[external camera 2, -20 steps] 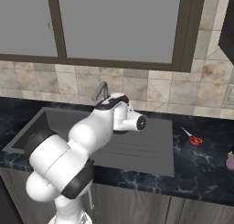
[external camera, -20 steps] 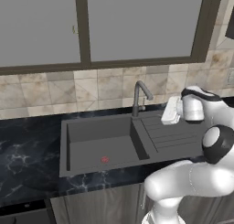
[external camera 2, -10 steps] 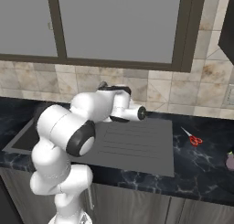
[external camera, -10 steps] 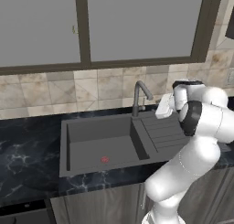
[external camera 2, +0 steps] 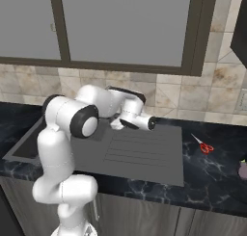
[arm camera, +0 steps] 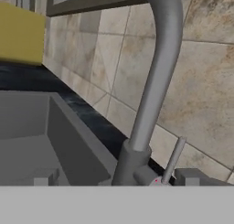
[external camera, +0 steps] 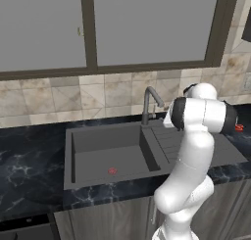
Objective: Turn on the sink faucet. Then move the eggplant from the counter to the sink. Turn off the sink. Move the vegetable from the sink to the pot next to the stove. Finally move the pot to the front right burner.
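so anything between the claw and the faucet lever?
Nothing visible. In the hand view the sink faucet rises straight ahead, its thin lever just beside the base, with only tiled wall behind. The claw's fingertips flank the faucet base, jaws wide open.

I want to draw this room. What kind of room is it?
It looks like a kitchen: a sink with a faucet, set in a black counter, and a tiled wall behind.
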Tool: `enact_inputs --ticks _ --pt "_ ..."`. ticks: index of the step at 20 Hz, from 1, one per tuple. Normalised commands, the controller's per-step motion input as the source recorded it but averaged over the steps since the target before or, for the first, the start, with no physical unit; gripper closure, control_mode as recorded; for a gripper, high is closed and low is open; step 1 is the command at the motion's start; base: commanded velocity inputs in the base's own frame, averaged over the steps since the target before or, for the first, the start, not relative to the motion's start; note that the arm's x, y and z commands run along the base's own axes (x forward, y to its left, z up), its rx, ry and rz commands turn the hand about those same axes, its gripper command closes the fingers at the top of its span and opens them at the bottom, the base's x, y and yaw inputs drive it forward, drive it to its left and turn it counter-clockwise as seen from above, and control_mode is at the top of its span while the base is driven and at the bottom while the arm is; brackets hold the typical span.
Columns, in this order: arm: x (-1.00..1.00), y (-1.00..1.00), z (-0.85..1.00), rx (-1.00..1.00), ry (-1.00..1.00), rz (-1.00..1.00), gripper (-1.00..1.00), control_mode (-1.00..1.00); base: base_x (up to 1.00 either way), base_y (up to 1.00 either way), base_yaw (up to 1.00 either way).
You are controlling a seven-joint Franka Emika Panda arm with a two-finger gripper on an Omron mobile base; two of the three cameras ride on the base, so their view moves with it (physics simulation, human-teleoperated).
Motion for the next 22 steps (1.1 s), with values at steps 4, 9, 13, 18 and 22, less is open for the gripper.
enact_inputs --ticks 4,9,13,18,22 --pt "0.46 0.0 -0.09 0.02 -0.03 0.0 -1.0 -1.0 0.0 0.0 0.0" --pt "0.49 0.0 -0.05 0.01 0.0 0.01 -1.0 -1.0 0.0 0.0 0.0" --pt "0.36 0.05 -0.06 0.0 0.0 0.01 -1.0 -1.0 0.0 0.0 0.0" --pt "0.15 0.28 -0.04 0.0 0.0 0.01 -1.0 -1.0 0.0 0.0 0.0" --pt "0.3 0.31 0.0 0.0 0.0 0.0 -1.0 -1.0 0.0 0.0 0.0"
